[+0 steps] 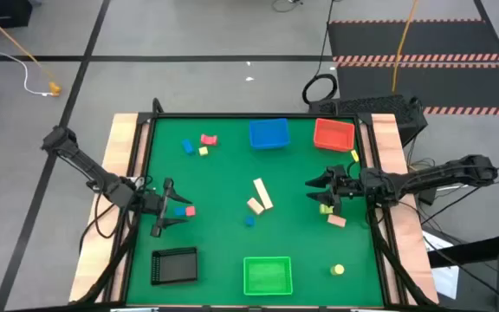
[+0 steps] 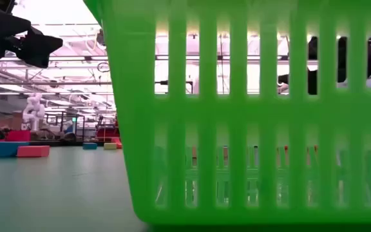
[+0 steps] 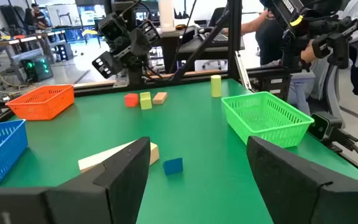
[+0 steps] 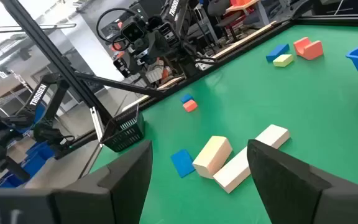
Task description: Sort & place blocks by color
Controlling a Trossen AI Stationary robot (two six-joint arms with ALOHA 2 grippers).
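Note:
Small blocks lie scattered on the green table. Two tan bars (image 1: 259, 198) and a blue cube (image 1: 249, 222) sit mid-table. A blue and a red block (image 1: 184, 211) lie by my left gripper (image 1: 173, 208), which hangs open above the table, pointing right. My right gripper (image 1: 319, 191) is open too, pointing left over a lime block (image 1: 326, 208) and a tan one (image 1: 336, 221). A red block (image 3: 130, 99) lies beside the lime one. Blue, pink and yellow blocks (image 1: 202, 145) rest far left. A yellow cylinder (image 1: 339, 270) stands near right.
A blue tray (image 1: 268, 133) and a red tray (image 1: 333, 134) stand at the far edge; a black tray (image 1: 174, 265) and a green tray (image 1: 268, 276) stand at the near edge. Wooden rails (image 1: 124, 139) border the table. People and equipment show beyond the table.

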